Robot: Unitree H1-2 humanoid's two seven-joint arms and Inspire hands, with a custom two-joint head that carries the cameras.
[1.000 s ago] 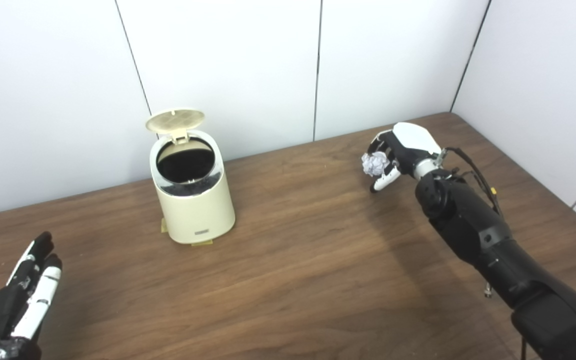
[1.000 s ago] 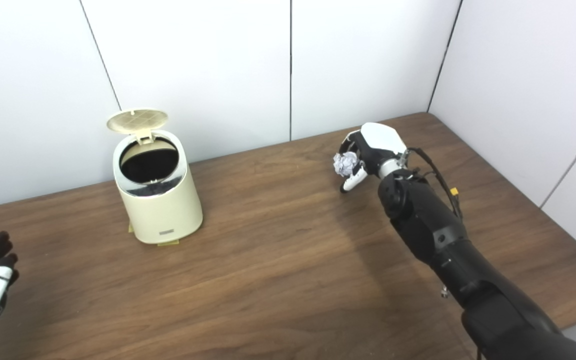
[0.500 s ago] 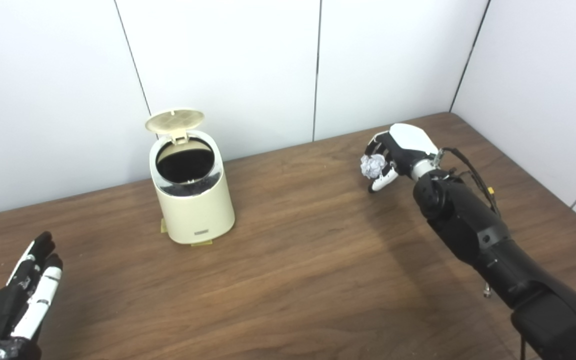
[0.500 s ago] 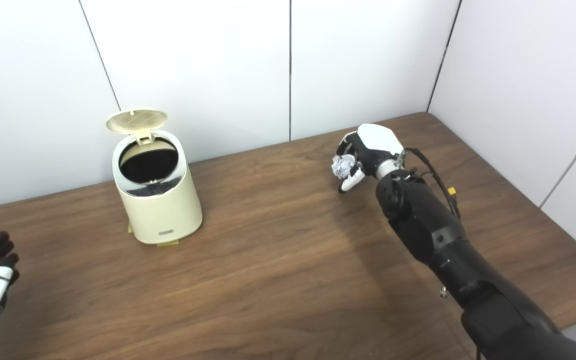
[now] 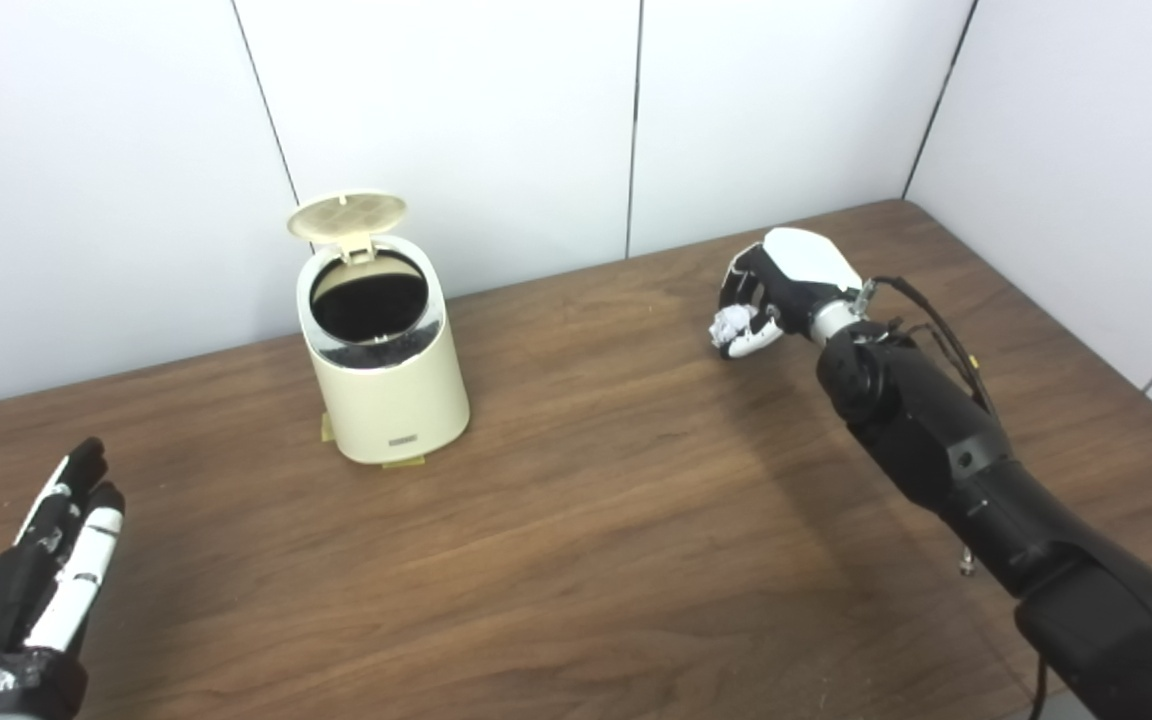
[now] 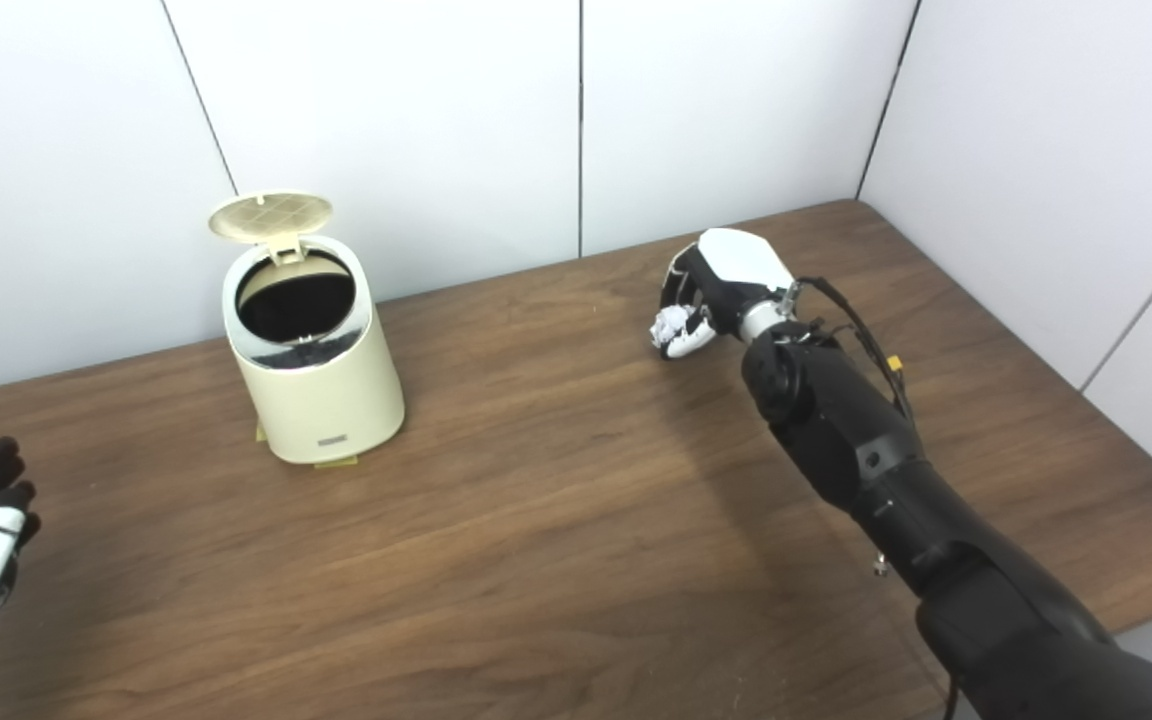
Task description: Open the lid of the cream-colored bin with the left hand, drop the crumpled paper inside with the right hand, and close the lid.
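The cream-colored bin (image 5: 388,395) stands at the back left of the wooden table (image 5: 586,520). Its round lid (image 5: 346,215) is tipped up and back, showing the dark inside. My right hand (image 5: 781,285) is down at the table's back right, well to the right of the bin, shut on the crumpled white paper (image 5: 731,323). The paper peeks out between the curled fingers and the thumb. My left hand (image 5: 36,590) hovers at the front left corner, fingers straight and apart, holding nothing and far from the bin.
White panel walls close off the back and right sides of the table. Small yellowish tabs (image 5: 402,462) stick out under the bin's base. A cable (image 5: 936,325) runs along my right forearm.
The whole picture has shifted up a little, so the camera moved. My right hand has drifted slightly left and lower with the paper, its fingers curled tighter. Bin and left hand are unchanged.
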